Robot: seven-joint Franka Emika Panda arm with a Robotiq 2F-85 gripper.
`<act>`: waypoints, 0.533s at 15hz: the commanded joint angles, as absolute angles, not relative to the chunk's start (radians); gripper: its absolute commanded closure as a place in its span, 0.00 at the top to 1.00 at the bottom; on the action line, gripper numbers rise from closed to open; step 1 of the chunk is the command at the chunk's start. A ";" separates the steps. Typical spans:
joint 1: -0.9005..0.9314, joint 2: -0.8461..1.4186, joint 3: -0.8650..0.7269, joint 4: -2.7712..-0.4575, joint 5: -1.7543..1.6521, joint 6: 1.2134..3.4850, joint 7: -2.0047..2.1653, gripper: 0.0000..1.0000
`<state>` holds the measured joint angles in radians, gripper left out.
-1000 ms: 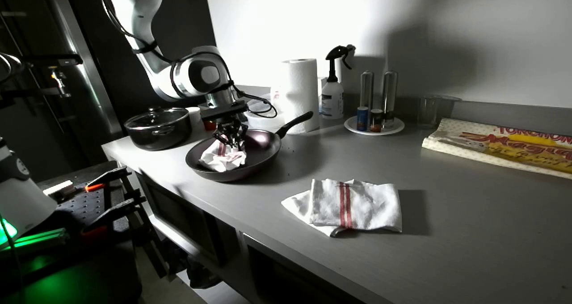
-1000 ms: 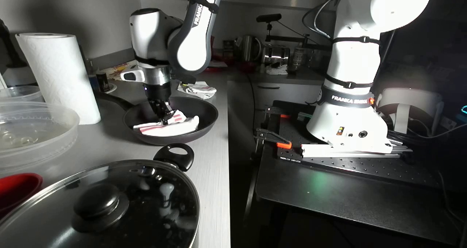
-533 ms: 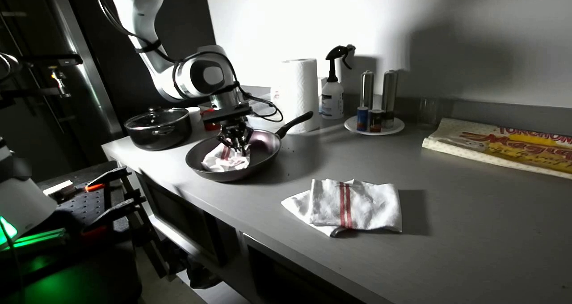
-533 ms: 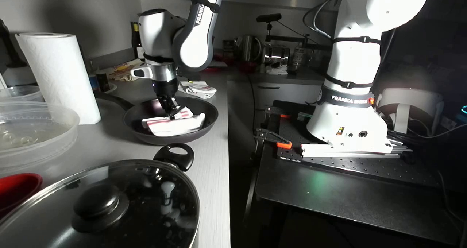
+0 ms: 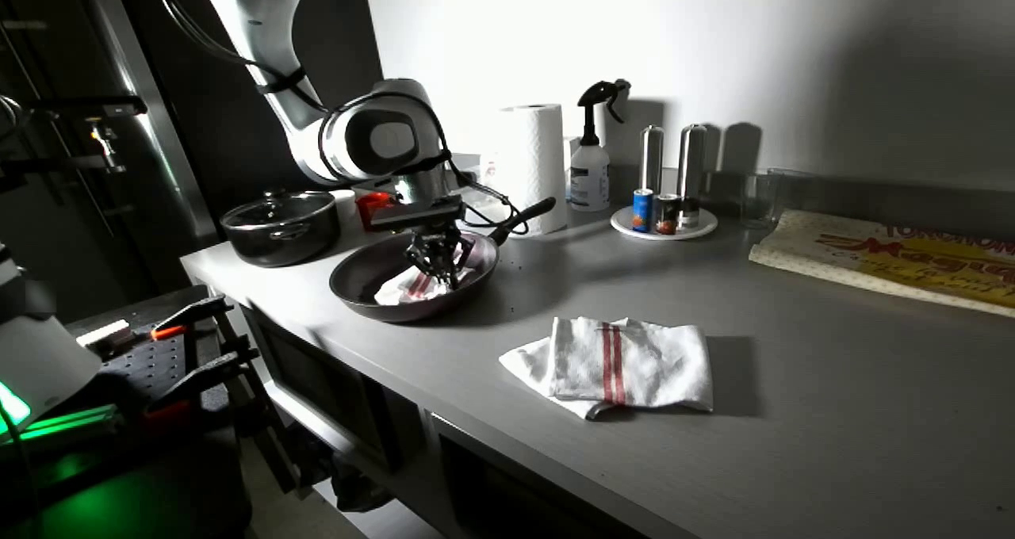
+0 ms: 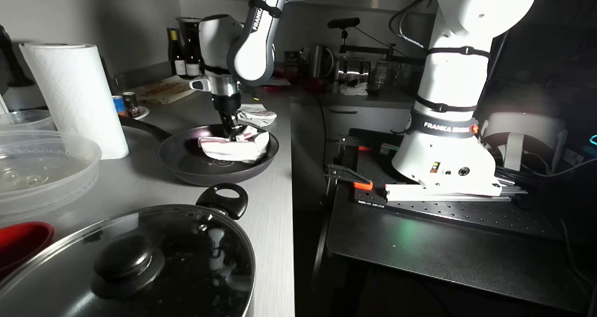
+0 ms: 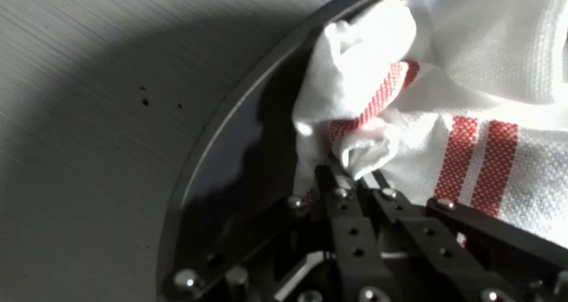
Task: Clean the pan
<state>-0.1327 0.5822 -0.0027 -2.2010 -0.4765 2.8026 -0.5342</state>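
Note:
The pan is a large dark frying pan with its handle on. The pan (image 5: 361,273) stands on the counter; it also shows in an exterior view (image 6: 184,161), and its rim in the wrist view (image 7: 213,137). A white cloth with red stripes (image 5: 408,287) lies crumpled inside the pan; it also shows in an exterior view (image 6: 228,151) and the wrist view (image 7: 412,160). My gripper (image 7: 355,177) is shut on a fold of this cloth, low in the pan near its rim. The gripper also shows in both exterior views (image 5: 452,281) (image 6: 234,137). The fingertips are partly hidden by cloth.
A folded striped cloth (image 5: 658,365) lies on the counter. A black lidded pot (image 5: 281,234), a paper towel roll (image 5: 535,166), a clear tub (image 6: 51,182) and a red bowl (image 6: 23,242) stand near the pan. A spray bottle (image 5: 589,178) and a white plate (image 5: 622,230) stand farther along.
My gripper and the held cloth have slid across the pan, away from the lidded pot and towards the folded cloth's side. More of the pan floor shows near the pot. The pan has not moved.

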 commanded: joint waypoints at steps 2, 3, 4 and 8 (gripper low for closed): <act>-0.155 0.584 0.006 -2.196 -0.440 2.799 -0.559 0.02; -0.162 0.571 0.012 -2.202 -0.434 2.803 -0.564 0.02; -0.169 0.558 0.018 -2.209 -0.427 2.807 -0.567 0.02; -0.214 0.477 0.055 -2.236 -0.371 2.806 -0.584 0.02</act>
<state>-0.1730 0.5566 0.0202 -2.2003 -0.4297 2.8083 -0.5406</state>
